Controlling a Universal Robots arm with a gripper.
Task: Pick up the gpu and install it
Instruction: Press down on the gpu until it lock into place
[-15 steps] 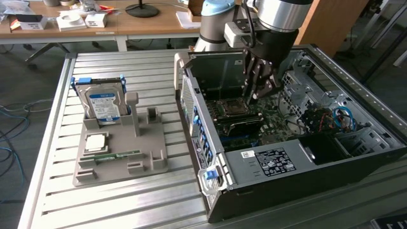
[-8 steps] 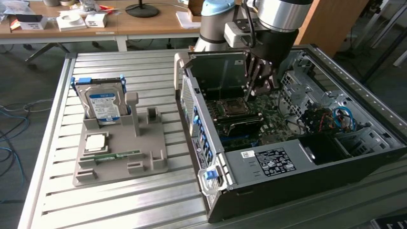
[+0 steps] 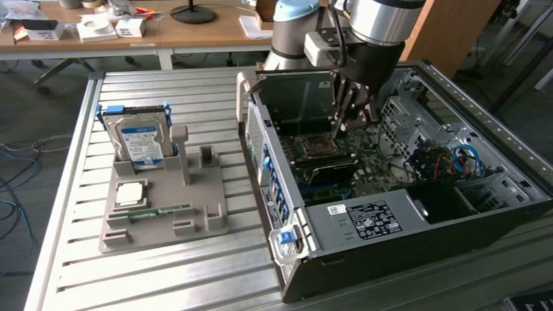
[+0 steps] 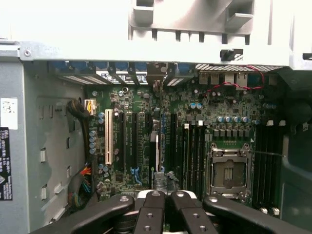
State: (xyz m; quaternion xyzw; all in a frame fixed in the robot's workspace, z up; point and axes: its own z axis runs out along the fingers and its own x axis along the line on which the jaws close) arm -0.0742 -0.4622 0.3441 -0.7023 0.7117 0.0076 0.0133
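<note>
- The arm (image 3: 372, 26) reaches straight down into the open computer case (image 3: 484, 214) on the bench (image 3: 155, 259).
- Its fingers (image 4: 155, 209) are clenched on nothing, held over the motherboard (image 4: 195, 117) slots beside the CPU socket (image 4: 229, 168).
- The grey holder (image 3: 164, 207) carries the hard drive (image 3: 142, 142).

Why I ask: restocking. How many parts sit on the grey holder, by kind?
Hard drive: 1
CPU: 1
Memory stick: 1
Total: 3
</note>
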